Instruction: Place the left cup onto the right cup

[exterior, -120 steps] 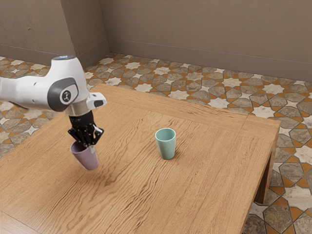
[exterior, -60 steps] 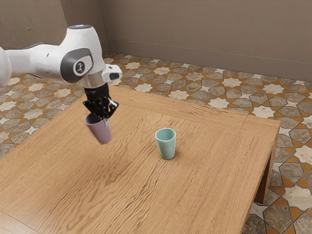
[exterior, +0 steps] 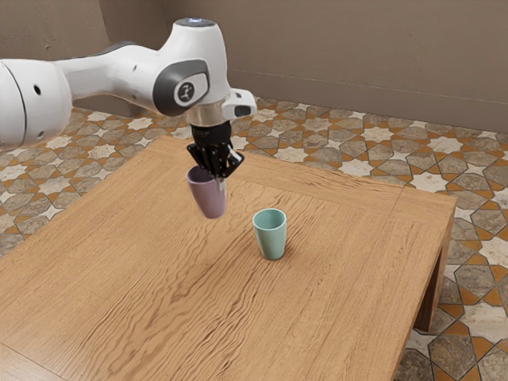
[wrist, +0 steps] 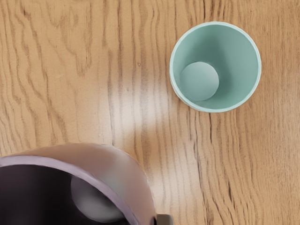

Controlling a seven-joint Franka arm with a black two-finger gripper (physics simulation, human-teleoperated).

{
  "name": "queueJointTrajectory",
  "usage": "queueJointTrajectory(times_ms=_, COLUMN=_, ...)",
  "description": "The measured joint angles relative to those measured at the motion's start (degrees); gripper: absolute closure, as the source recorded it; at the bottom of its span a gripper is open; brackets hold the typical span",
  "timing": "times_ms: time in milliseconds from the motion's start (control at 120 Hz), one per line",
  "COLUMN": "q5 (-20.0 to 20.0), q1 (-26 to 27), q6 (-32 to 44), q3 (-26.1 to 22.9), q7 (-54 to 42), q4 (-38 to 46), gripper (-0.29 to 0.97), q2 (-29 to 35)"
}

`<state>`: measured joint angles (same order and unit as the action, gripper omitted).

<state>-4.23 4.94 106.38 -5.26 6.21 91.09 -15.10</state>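
My black gripper (exterior: 216, 171) is shut on the rim of a purple cup (exterior: 208, 193), which hangs in the air above the wooden table (exterior: 238, 278). A teal cup (exterior: 270, 232) stands upright on the table, lower and toward the exterior view's right of the held cup. In the wrist view the purple cup (wrist: 79, 183) is large and blurred just under my hand, and the teal cup (wrist: 214, 66) shows from above with its mouth open and nothing inside.
The table's far edge (exterior: 333, 178) runs behind the cups and its right edge (exterior: 444, 238) drops to a patterned tile floor (exterior: 381, 143). Bare wood lies all around the teal cup.
My arm has lifted the purple cup and carried it toward the exterior view's right, from the table's left side to a spot close to the teal cup. The teal cup has stayed put.
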Motion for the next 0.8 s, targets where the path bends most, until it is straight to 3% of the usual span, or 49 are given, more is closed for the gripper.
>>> queueJointTrajectory(times_ms=800, q5=-5.4, q1=8.6, q6=-6.7, q3=-1.6, q7=0.9, q4=-19.0, gripper=0.78, q2=-10.9)
